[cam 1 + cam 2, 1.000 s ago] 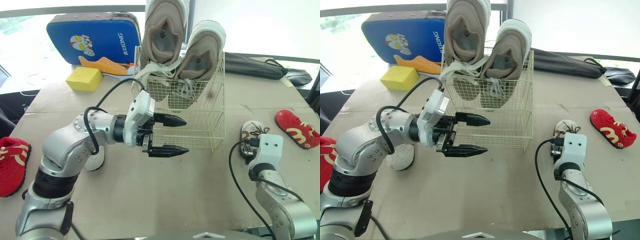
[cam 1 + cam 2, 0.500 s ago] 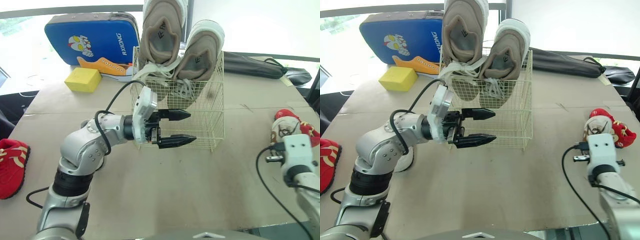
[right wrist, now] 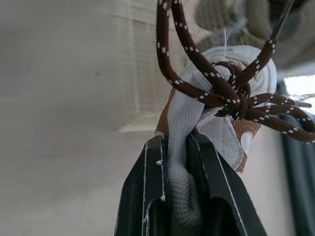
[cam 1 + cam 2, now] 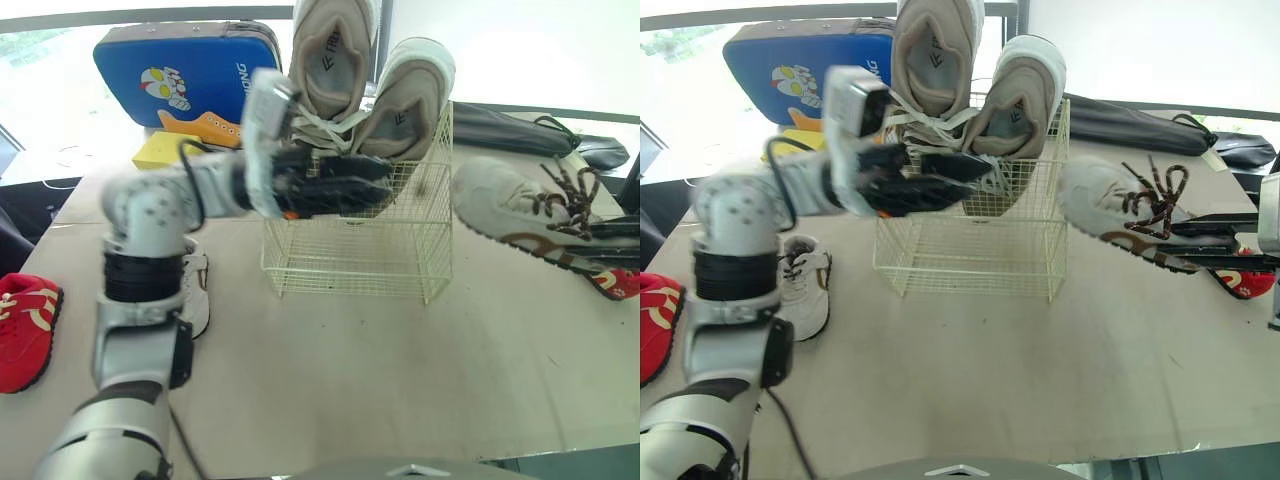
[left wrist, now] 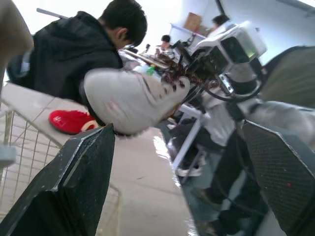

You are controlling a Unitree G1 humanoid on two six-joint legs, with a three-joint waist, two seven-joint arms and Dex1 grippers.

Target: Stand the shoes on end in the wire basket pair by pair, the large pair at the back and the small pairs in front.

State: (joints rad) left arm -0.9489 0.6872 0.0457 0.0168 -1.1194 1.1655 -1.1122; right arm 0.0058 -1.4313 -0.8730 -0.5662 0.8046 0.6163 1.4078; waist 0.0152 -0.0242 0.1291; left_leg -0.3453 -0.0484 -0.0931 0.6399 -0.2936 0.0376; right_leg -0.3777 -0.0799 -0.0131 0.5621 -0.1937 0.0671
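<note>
The wire basket (image 4: 350, 262) stands mid-table with the large beige pair (image 4: 375, 85) on end at its back. My left gripper (image 4: 962, 178) is open and empty, raised in front of the basket's upper front wires; its fingers (image 5: 83, 182) stand wide apart. My right gripper (image 4: 1188, 240) is shut on a small white shoe with brown laces (image 4: 515, 212), held in the air right of the basket, toe toward it. Its fingers (image 3: 147, 196) clamp the shoe's cloth (image 3: 184, 162). A second small white shoe (image 4: 192, 292) lies on the table left of the basket.
One red shoe (image 4: 25, 330) lies at the table's left edge, another (image 4: 620, 283) under the held shoe at the right. A blue case (image 4: 185, 75) and yellow block (image 4: 160, 152) sit at the back left, a dark bag (image 4: 520, 128) at the back right. People (image 5: 83, 54) sit beyond the table.
My right gripper has lifted the white shoe off the table and carried it toward the basket's right side. My left arm has risen from mid-basket height to the basket's upper front.
</note>
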